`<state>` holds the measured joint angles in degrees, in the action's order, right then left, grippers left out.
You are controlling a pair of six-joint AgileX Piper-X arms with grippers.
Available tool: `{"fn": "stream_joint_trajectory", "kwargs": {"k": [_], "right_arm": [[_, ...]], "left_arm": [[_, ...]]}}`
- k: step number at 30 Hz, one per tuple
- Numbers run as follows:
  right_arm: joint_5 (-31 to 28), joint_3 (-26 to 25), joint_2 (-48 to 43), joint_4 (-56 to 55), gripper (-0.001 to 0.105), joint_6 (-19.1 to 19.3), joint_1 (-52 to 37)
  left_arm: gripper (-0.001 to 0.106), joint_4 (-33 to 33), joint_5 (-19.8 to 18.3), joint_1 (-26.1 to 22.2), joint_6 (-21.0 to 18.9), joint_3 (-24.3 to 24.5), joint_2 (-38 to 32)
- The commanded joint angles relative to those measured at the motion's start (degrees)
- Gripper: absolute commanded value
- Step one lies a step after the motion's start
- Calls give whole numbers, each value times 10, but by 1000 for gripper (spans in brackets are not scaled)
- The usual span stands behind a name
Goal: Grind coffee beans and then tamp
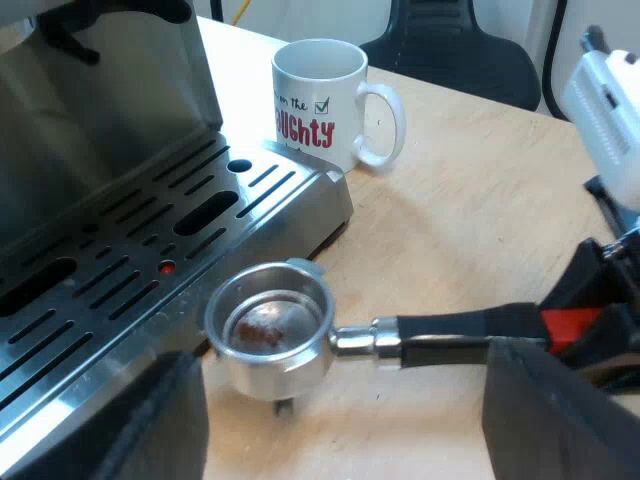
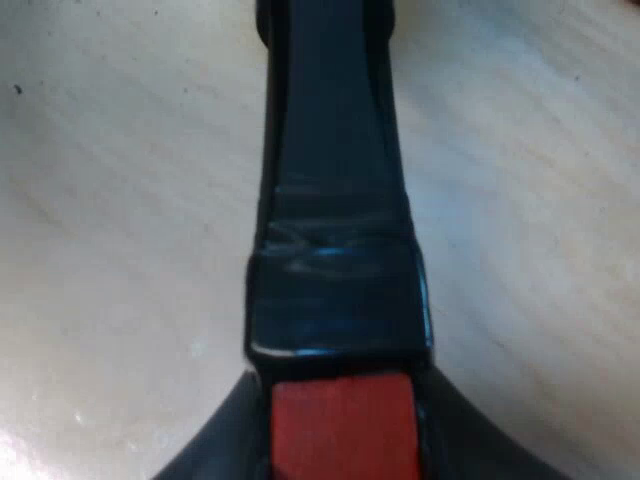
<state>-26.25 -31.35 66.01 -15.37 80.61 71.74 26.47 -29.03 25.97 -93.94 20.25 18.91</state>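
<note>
The metal holder [image 1: 268,328] lies level just beside the espresso machine's drip tray [image 1: 150,260], low over the wooden table; a little brown coffee shows in its basket. Its dark handle [image 1: 460,328] runs away from the machine and ends in red [image 1: 570,325]. My right gripper [image 1: 598,318] is shut on that red end. In the right wrist view the handle [image 2: 335,200] runs straight ahead, and the right gripper [image 2: 342,440] clamps the red end [image 2: 342,425] from both sides. My left gripper [image 1: 350,430] hovers near the holder, open, with its fingers [image 1: 150,425] wide apart and nothing between them.
A white mug [image 1: 322,100] with red lettering stands on the table [image 1: 470,200] at the corner of the drip tray. The machine's steel front [image 1: 90,110] rises behind the tray. A black chair [image 1: 450,50] stands beyond the table's edge.
</note>
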Motion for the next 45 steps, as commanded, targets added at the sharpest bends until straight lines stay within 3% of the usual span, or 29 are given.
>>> {"fn": "stream_joint_trajectory", "kwargs": {"k": [1,17,20,25,28,32,45], "right_arm": [[25,8,18,62,0,19,-17],[34,11,90,121,1,3,-22],[34,11,90,121,18,1,-22],[34,11,90,105,73,0,-22],[34,11,90,80,82,0,-22],[34,11,82,47,82,-24,-22],[60,-18,-35,-101,82,-25,-22]], "left_arm": [[60,-6,-4,2,-1,1,0],[60,-6,-4,2,-1,1,0],[60,-6,-4,2,-1,1,0],[60,-6,-4,2,-1,1,0],[60,-6,-4,2,-1,1,0],[60,-6,-4,2,-1,1,0],[60,-6,-4,2,-1,1,0]]}}
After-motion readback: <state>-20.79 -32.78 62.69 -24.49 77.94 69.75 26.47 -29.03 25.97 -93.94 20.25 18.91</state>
